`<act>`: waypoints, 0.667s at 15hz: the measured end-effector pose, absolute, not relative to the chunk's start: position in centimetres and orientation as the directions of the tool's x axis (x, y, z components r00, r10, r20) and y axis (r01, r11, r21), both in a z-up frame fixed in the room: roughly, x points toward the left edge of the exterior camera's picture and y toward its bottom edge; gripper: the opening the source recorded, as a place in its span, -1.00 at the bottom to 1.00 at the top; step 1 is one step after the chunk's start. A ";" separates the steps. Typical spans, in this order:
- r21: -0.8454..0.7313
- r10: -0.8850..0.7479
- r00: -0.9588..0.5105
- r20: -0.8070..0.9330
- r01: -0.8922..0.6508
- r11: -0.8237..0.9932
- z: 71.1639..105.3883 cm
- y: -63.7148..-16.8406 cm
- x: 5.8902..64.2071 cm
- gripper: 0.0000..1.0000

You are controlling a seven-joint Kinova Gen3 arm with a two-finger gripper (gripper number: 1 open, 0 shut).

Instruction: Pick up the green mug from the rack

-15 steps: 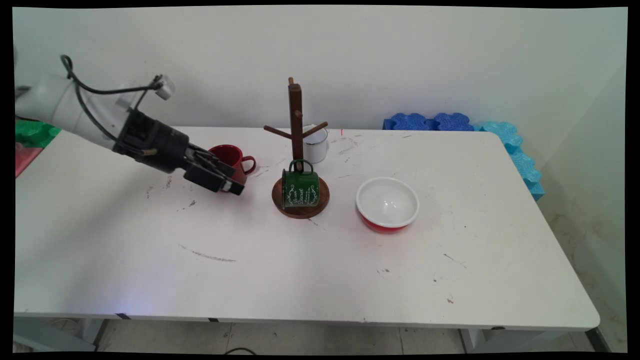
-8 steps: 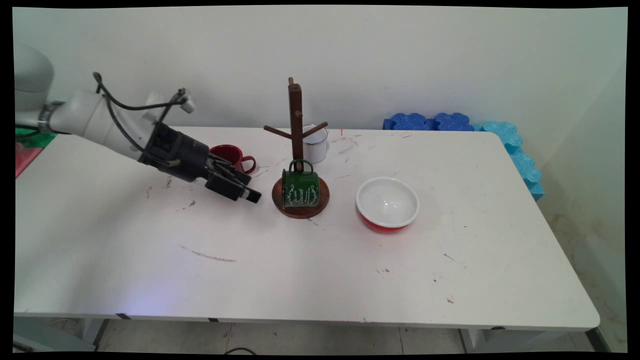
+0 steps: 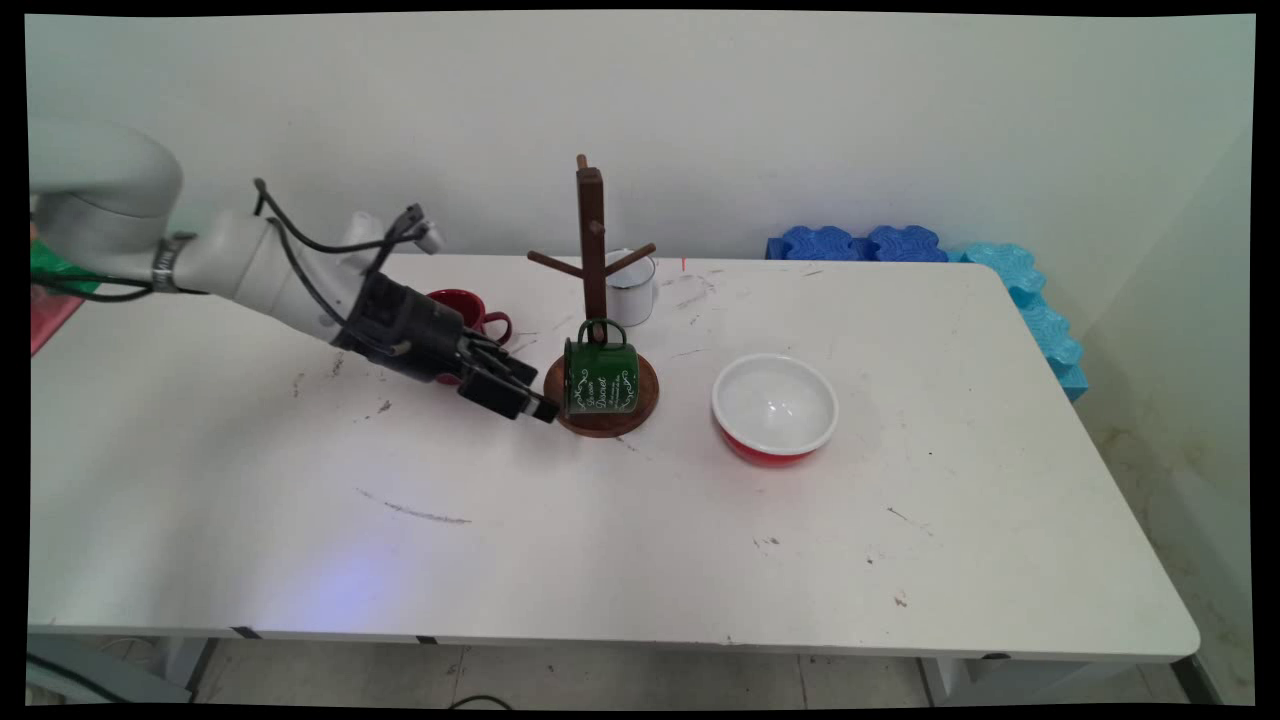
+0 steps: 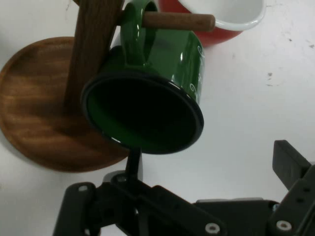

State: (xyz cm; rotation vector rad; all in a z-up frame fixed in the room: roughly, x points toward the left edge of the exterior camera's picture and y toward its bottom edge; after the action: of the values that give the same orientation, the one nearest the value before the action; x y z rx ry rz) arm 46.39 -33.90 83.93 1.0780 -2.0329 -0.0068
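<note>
Black end effector (image 3: 540,405) slants low beside green mug (image 3: 600,377).

The main view looked down from above the bench's (image 3: 600,560) near side toward the back wall, well back. The hand view sat close behind the jaws, facing the green mug (image 4: 147,98) (image 3: 600,378) and rack (image 4: 91,54) (image 3: 590,250), which both views shared.
</note>
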 end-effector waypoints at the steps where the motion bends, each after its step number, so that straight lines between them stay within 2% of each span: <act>1: 0.353 -0.692 -0.303 0.656 -0.687 0.636 83.5 -34.2 46.0 1.00; 10: 0.362 -0.684 -0.312 0.659 -0.666 0.653 81.8 -35.4 43.7 1.00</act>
State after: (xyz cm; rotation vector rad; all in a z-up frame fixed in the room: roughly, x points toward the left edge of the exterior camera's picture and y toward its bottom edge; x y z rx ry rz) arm 43.67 -35.40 81.84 1.0479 -2.0372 -0.0278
